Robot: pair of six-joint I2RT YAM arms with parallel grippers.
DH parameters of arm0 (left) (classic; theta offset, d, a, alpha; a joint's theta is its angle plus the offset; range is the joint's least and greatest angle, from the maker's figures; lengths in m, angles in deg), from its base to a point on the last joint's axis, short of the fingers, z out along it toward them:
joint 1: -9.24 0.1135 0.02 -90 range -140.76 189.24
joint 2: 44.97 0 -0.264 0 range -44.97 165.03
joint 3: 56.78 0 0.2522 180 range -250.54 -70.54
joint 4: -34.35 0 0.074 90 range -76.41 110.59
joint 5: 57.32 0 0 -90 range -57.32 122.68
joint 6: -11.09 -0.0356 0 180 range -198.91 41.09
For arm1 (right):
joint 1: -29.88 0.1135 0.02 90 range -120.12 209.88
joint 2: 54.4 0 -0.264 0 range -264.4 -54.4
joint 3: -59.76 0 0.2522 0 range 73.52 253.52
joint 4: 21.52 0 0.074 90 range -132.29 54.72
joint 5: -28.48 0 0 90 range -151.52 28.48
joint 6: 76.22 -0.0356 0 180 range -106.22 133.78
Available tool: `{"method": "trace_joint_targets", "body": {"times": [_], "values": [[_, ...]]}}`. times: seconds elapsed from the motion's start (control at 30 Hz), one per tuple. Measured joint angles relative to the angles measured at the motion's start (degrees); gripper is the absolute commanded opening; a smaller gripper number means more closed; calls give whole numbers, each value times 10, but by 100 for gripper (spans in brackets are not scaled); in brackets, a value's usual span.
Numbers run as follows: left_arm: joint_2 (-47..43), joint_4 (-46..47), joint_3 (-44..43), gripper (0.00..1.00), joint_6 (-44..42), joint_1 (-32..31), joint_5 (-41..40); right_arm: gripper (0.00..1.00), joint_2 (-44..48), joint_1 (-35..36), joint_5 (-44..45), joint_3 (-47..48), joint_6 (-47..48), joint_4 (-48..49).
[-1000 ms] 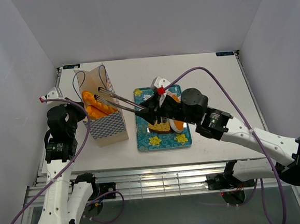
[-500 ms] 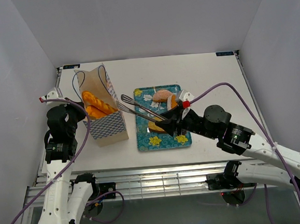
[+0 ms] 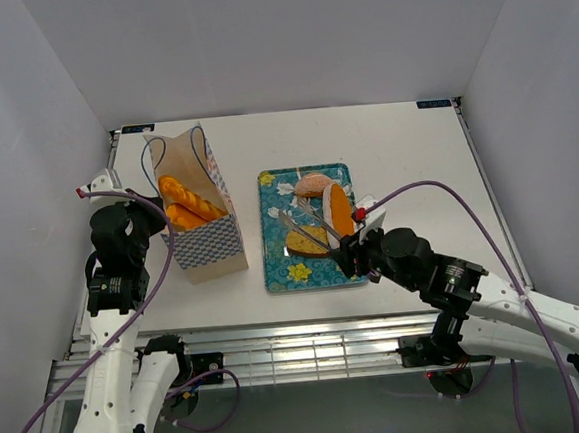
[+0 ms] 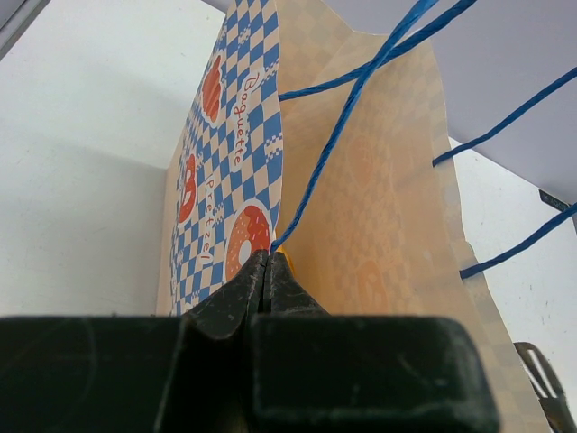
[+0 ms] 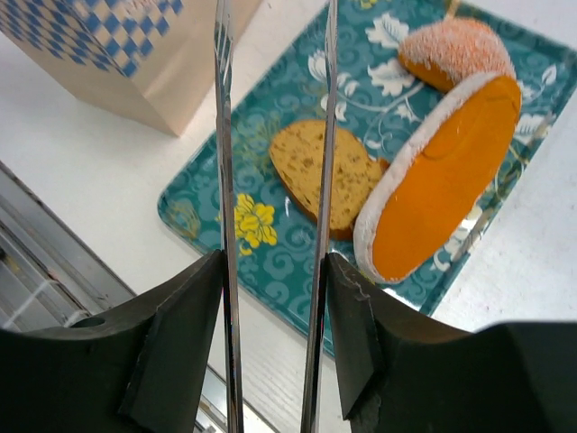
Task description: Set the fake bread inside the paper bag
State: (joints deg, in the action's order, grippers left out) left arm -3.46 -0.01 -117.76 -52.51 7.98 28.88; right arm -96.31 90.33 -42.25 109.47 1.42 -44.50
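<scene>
The paper bag (image 3: 210, 249) stands upright left of the teal tray (image 3: 279, 273), with long orange fake breads (image 3: 190, 198) inside. My left gripper (image 3: 158, 223) is shut on the bag's near rim (image 4: 268, 262), by a blue cord handle (image 4: 352, 117). My right gripper (image 3: 359, 255) holds metal tongs (image 3: 305, 222), whose arms (image 5: 224, 180) stand apart and empty above the tray (image 5: 270, 262). On the tray lie a flat tan slice (image 5: 325, 176), an orange oval slice with a white rim (image 5: 446, 171) and a sugared piece (image 5: 455, 50).
The bag's checked corner (image 5: 108, 36) shows left of the tray in the right wrist view. The table's front edge and metal rail (image 3: 310, 350) run just in front of the tray. White walls enclose the table on three sides.
My right arm has pulled the tongs back from the bag's mouth to above the tray, with nothing between them. The left gripper and the bag have not moved.
</scene>
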Motion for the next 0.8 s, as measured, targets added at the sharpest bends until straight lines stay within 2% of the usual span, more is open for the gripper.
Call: {"method": "trace_joint_targets", "body": {"times": [0.43,0.8], "values": [[1,0,0,9,0,0,5,58,-87,3,6,-3,-17,-30],[0,0,0,9,0,-1,5,57,-162,38,24,-3,-21,-45]]}}
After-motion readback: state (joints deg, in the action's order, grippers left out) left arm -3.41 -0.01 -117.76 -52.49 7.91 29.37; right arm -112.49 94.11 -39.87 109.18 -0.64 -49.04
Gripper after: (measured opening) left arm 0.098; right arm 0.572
